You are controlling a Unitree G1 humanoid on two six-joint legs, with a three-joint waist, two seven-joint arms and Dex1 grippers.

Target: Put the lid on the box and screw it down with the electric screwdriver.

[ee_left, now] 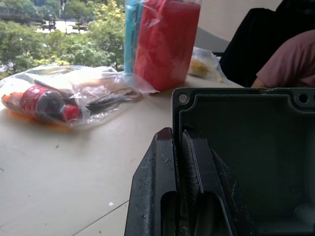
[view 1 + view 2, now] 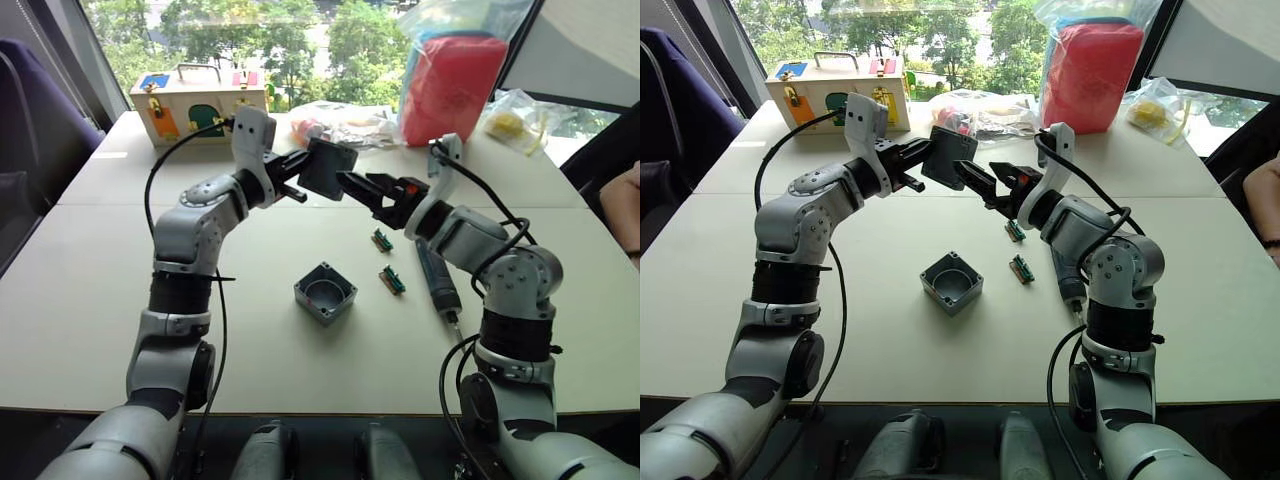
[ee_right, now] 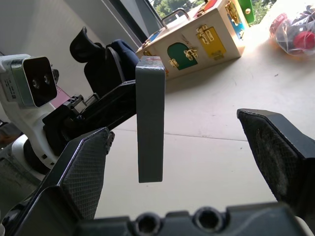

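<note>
My left gripper point(image 2: 305, 176) is shut on one edge of the grey lid point(image 2: 328, 168) and holds it upright in the air over the middle of the table. In the left wrist view the lid's hollow inner side point(image 1: 246, 147) faces the camera. My right gripper point(image 2: 352, 186) is open just right of the lid. In the right wrist view the lid point(image 3: 150, 118) stands edge-on between the two spread fingers point(image 3: 83, 167), touching neither. Below, the open grey box point(image 2: 325, 293) rests on the table. The black electric screwdriver point(image 2: 437, 280) lies to its right, under my right forearm.
Two small green-brown pieces point(image 2: 381, 240) point(image 2: 392, 280) lie between box and screwdriver. At the far edge stand a wooden box with handle point(image 2: 197, 105), a clear bag with a bottle point(image 2: 340, 125), a red bag point(image 2: 450, 85) and a yellow-filled bag point(image 2: 515, 125). A person's arm point(image 2: 625, 205) is at the right.
</note>
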